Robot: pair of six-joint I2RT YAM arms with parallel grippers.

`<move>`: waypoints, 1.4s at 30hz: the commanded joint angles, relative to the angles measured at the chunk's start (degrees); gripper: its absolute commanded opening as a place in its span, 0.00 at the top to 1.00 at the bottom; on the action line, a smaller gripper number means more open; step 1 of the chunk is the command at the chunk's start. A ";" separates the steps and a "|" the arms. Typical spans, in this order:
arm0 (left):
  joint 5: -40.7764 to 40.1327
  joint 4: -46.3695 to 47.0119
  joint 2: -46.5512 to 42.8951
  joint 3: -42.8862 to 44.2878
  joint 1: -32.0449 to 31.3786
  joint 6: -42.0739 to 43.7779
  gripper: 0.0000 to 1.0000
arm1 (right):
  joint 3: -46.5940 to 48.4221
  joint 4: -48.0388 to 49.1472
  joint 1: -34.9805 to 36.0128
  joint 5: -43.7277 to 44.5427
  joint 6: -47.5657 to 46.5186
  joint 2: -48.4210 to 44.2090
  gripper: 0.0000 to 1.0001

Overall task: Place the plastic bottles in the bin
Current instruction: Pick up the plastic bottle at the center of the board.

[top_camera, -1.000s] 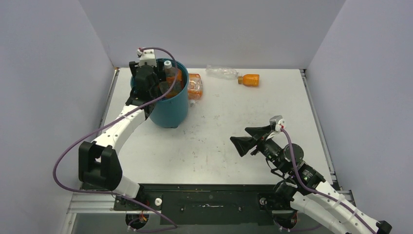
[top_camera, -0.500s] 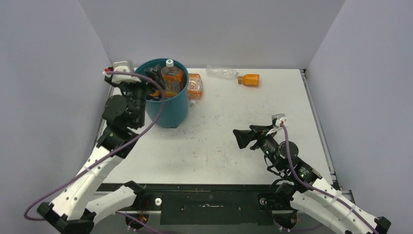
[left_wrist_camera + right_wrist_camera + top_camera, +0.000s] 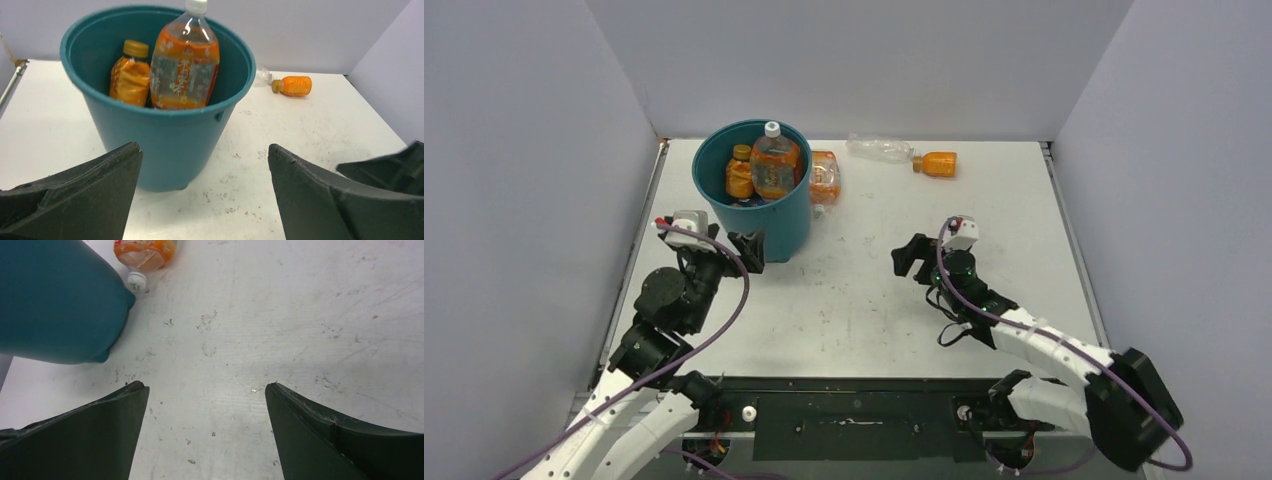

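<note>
**Picking the next bottle: three are lying outside the bin**

The left gripper [image 3: 202, 149] is hanging wide apart with nothing between its fingers. The bin [image 3: 776, 222] is standing straight ahead of it, close. A tall bottle [image 3: 185, 60] and a small bottle [image 3: 130, 75] are sitting upright inside.

The right gripper [image 3: 205, 385] is also spread and empty, pointing down at the bare table [image 3: 874, 300]. The bin wall is showing ahead and to its left. A labelled bottle [image 3: 824, 177] is lying just past that wall, cap end nearest the gripper and close against the bin. Whether it is touching the bin is not clear. Further ahead and to the right, well apart from the gripper, a clear bottle [image 3: 879, 149] and an orange bottle [image 3: 939, 163] are lying near each other by the back wall.

Judgement: the right arm is looking best placed for the next pick, and the labelled bottle is the nearest candidate.

Notes for doing it well:
- Turn the wrist so the fingers are crossing the bottle's body rather than running along it. It is round and likely to roll.
- Bring one finger down on the side away from the bin. The gap on the bin side is looking tight, and a nudge could tip or shift the bin.
- Lift well above the rim before moving over.
- Keep the left arm out of the path over the bin.
</note>
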 commanded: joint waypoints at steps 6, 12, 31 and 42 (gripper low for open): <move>-4.98 2.00 -7.74 -6.41 0.12 -4.39 0.04 | 12.87 32.54 -2.10 -16.85 12.35 37.27 0.10; -7.57 2.09 -10.07 -7.51 -0.05 -3.88 0.04 | 22.43 52.52 -2.00 -18.86 28.87 59.75 0.10; -8.77 2.52 -11.76 -8.06 -0.05 -4.58 0.04 | 44.26 36.10 3.36 -1.39 43.87 78.08 0.07; -9.27 2.67 -12.50 -8.29 -0.05 -4.89 0.04 | 45.11 28.42 4.30 6.55 57.37 78.17 0.00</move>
